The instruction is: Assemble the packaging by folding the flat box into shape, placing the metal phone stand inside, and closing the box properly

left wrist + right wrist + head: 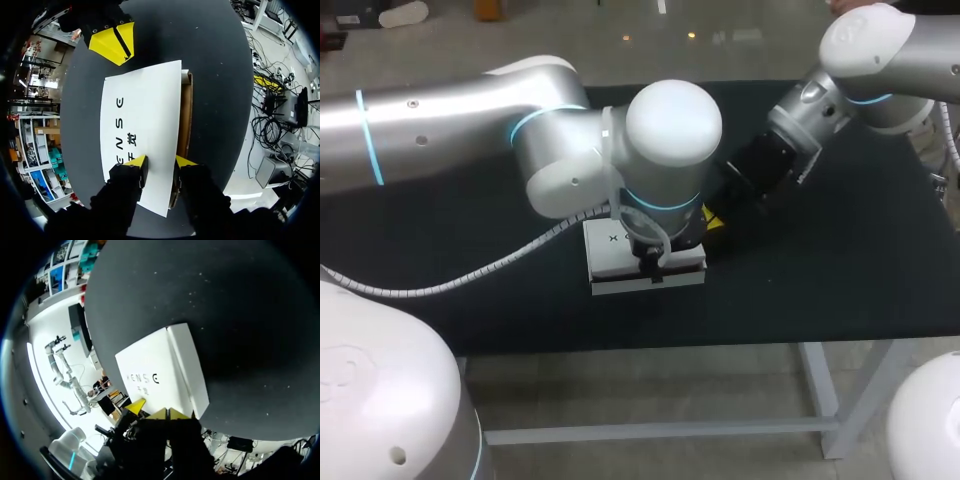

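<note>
The white box [615,250] lies flat-topped on the black table [840,270], mostly under my left wrist. In the left wrist view its white lid [142,115] lies over a brown cardboard inside [186,115] that shows along one long edge. My left gripper [160,162] [650,266] stands open at the box's near end, one tip on the lid and the other over the brown edge. My right gripper [117,44] [713,222] [168,414] is shut on nothing, just off the box's [155,372] far end. No phone stand is in view.
The black tabletop [225,315] surrounds the box on all sides. My two arms crowd the middle of the table, the right wrist [760,165] just behind and to the right of the left wrist [665,150].
</note>
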Tool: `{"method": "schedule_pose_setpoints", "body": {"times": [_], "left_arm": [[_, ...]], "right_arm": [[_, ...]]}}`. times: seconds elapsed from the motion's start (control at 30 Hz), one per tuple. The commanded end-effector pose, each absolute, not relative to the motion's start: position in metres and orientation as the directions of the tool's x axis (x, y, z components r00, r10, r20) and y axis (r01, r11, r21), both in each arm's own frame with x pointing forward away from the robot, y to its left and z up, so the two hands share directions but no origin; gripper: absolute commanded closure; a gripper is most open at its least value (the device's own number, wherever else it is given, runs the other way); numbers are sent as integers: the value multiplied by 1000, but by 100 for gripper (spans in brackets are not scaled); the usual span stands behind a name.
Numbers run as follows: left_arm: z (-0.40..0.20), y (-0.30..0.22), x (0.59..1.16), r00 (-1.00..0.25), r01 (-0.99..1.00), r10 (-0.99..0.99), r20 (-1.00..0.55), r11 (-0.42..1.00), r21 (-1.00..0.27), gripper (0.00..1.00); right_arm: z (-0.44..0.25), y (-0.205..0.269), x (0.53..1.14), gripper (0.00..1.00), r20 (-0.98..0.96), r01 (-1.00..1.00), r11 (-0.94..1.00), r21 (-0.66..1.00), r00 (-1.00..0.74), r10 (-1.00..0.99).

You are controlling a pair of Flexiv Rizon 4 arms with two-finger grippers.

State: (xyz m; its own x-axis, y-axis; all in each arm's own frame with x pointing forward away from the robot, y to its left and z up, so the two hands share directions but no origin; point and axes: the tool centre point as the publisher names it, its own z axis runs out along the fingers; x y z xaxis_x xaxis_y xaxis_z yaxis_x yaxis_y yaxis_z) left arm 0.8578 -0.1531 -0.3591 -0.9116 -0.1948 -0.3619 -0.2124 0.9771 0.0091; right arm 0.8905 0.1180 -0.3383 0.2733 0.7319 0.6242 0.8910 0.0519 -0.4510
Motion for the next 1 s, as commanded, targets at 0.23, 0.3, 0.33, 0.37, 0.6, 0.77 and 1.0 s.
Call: {"method": "schedule_pose_setpoints", "body": {"times": [0.23, 0.3, 0.33, 0.37, 0.6, 0.77, 1.0], "left_arm": [[-362, -153, 855, -912, -214, -198, -360, 977, 5, 64], [-362, -153, 854, -911, -214, -199, -360, 977, 3, 64], [-362, -153, 854, -911, -214, -199, -361, 977, 3, 64], [-362, -153, 854, -911, -214, -199, -361, 977, 2, 64], [-360, -153, 853, -911, -212, -198, -362, 977, 0, 64], [-360, -153, 853, -911, -212, -198, -363, 977, -1, 64], [-361, -155, 853, -912, -210, -195, -360, 978, 2, 63]], "right_arm": [[-327, 124, 877, 100, 646, 912, 73, -404, 227, 729], [-328, 127, 873, 100, 646, 913, 83, -398, 215, 732], [-329, 129, 871, 100, 645, 914, 87, -397, 210, 735], [-330, 130, 870, 100, 643, 915, 89, -394, 206, 737], [-339, 130, 865, 100, 644, 907, 95, -411, 215, 734], [-345, 127, 859, 100, 651, 903, 91, -420, 230, 723], [-349, 124, 853, 100, 661, 900, 92, -427, 241, 710]]}}
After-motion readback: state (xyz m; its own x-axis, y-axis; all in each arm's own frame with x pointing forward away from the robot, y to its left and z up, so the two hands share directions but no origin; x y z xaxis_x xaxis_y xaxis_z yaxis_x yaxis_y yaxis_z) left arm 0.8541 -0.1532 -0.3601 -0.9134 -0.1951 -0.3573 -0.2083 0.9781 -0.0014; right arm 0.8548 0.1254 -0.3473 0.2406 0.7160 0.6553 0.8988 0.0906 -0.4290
